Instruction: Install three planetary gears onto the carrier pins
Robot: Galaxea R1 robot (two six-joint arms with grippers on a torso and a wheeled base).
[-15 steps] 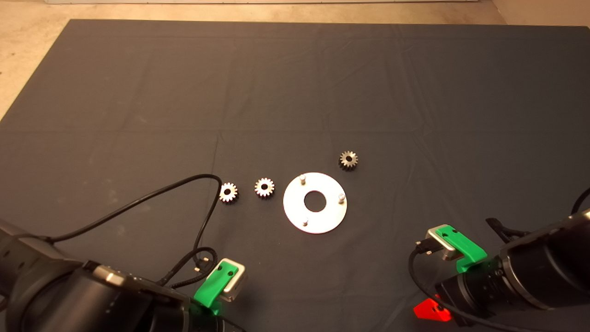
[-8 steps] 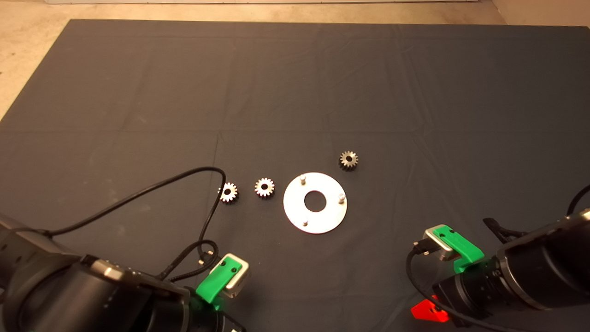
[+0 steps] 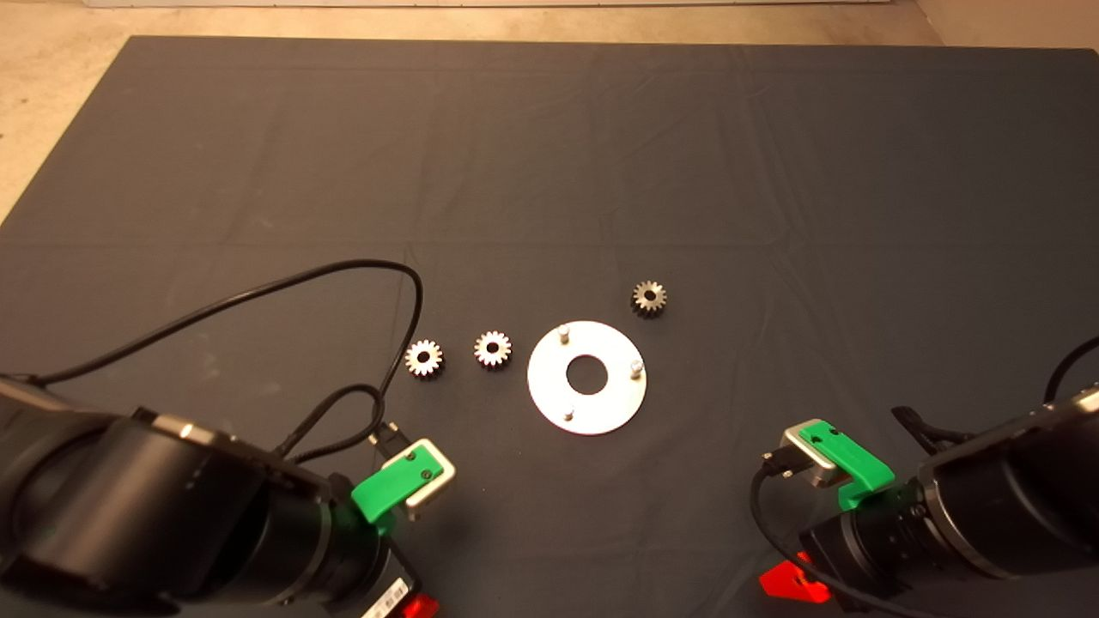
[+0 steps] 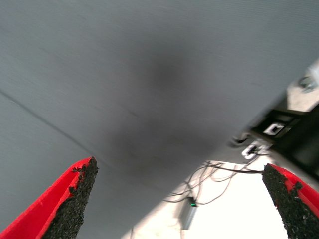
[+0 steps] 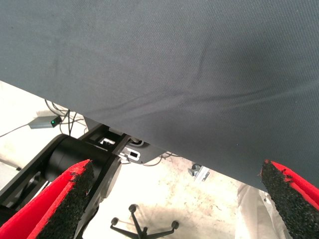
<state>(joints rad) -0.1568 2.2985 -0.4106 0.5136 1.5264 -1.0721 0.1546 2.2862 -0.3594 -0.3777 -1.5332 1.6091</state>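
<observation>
From above we saw three gears (image 3: 493,348) loose on the mat (image 3: 549,172) beside the disc (image 3: 615,403), its pins (image 3: 564,332) bare. Left gripper (image 4: 179,199): fingers spread wide over the mat, holding nothing. Right gripper (image 5: 177,199): likewise spread and unladen, near the mat's edge.

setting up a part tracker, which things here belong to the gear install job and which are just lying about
Part of the job:
- three small silvery-grey metal spur gears, loose on the mat
- flat shiny silver disc with three upright pins, all bare
- open left gripper and open right gripper, both empty, at the near edge

Just there:
- dark fabric mat
- black cable looping off the left arm
</observation>
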